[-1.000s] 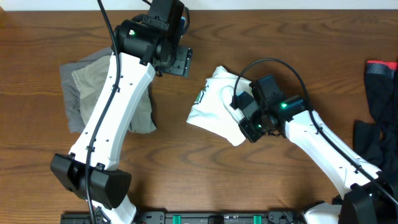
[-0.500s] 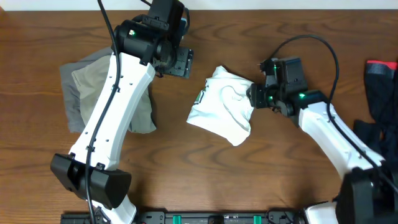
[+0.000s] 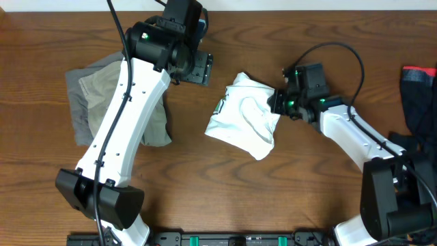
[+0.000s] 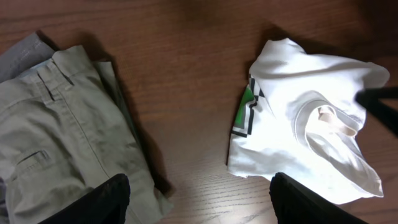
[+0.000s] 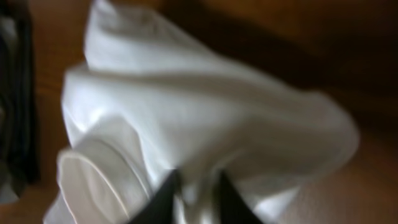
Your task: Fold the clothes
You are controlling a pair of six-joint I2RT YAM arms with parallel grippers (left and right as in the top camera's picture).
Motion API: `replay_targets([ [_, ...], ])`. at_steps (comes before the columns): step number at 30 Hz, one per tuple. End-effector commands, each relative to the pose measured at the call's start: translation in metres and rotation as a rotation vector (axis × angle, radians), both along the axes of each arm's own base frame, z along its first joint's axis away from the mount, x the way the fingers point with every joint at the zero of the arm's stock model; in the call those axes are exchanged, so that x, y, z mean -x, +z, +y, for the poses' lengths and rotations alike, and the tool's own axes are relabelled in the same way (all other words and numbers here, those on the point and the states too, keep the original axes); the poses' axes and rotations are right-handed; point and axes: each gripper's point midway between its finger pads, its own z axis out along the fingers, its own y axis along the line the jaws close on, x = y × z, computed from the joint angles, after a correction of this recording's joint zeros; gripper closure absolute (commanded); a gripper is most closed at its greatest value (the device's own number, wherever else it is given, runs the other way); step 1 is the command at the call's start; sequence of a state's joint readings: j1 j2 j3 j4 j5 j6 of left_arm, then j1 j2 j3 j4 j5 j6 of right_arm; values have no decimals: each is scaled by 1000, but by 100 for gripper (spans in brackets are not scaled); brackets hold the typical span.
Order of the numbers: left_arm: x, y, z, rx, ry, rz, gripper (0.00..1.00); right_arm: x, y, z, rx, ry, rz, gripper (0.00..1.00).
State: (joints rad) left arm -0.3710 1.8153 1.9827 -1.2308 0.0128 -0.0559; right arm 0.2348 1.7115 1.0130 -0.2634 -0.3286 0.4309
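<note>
Right wrist view: the right gripper (image 5: 196, 198) hovers over the white T-shirt (image 5: 205, 118) with fingertips drawn close together, and the crumpled cloth spreads ahead of it on the table (image 5: 373, 177). Across from it, the left gripper (image 4: 199, 202) hangs above the wood with jaws wide apart and nothing between them. The khaki shorts (image 4: 56, 130) lie over a grey piece (image 4: 18, 53) to its left in its own camera, the T-shirt to its right
</note>
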Motion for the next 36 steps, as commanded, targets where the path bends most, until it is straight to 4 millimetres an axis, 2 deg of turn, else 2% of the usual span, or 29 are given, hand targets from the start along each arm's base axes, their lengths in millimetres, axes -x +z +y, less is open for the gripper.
replay_targets([
  [1, 0, 0, 0, 5, 7, 2, 27, -15, 6, -16, -6, -28, -50, 99],
  [4, 1, 0, 0, 5, 7, 4, 27, -30, 15, -29, -9, -51, -116, 99],
  [6, 1, 0, 0, 5, 6, 5, 27, -34, 17, -34, -22, -60, -125, 99],
  [7, 1, 0, 0, 4, 7, 6, 27, -31, 17, -35, -39, -56, -110, 89],
  [8, 1, -1, 0, 3, 7, 7, 26, -27, 15, -35, -56, -50, -88, 74],
  [9, 1, -1, 0, 3, 7, 8, 26, -21, 11, -36, -68, -55, -51, 64],
  [10, 1, -1, 0, 3, 7, 8, 26, -16, 7, -37, -64, -62, -17, 60],
  [13, 1, -1, 0, 3, 7, 7, 27, -5, -2, -43, -51, -76, 46, 48],
  [18, -1, 0, -1, 6, 7, 1, 27, -4, -4, -45, -59, -119, 72, 44],
  [20, 0, 0, -1, 6, 7, 1, 27, -4, -6, -45, -80, -158, 98, 46],
  [24, 0, 0, -2, 10, 6, 3, 26, 5, -22, -43, -176, -347, 267, 53],
  [28, 3, 0, -10, 56, -17, 22, 27, 1, -31, -35, -201, -378, 288, 59],
  [31, 5, -1, -11, 61, -21, 29, 26, -9, -33, -34, -210, -374, 255, 84],
  [33, 7, -2, -10, 57, -20, 39, 26, -20, -30, -40, -205, -392, 204, 99],
  [36, 12, -5, -9, 53, -21, 64, 26, -48, -11, -48, -215, -341, 42, 99],
])
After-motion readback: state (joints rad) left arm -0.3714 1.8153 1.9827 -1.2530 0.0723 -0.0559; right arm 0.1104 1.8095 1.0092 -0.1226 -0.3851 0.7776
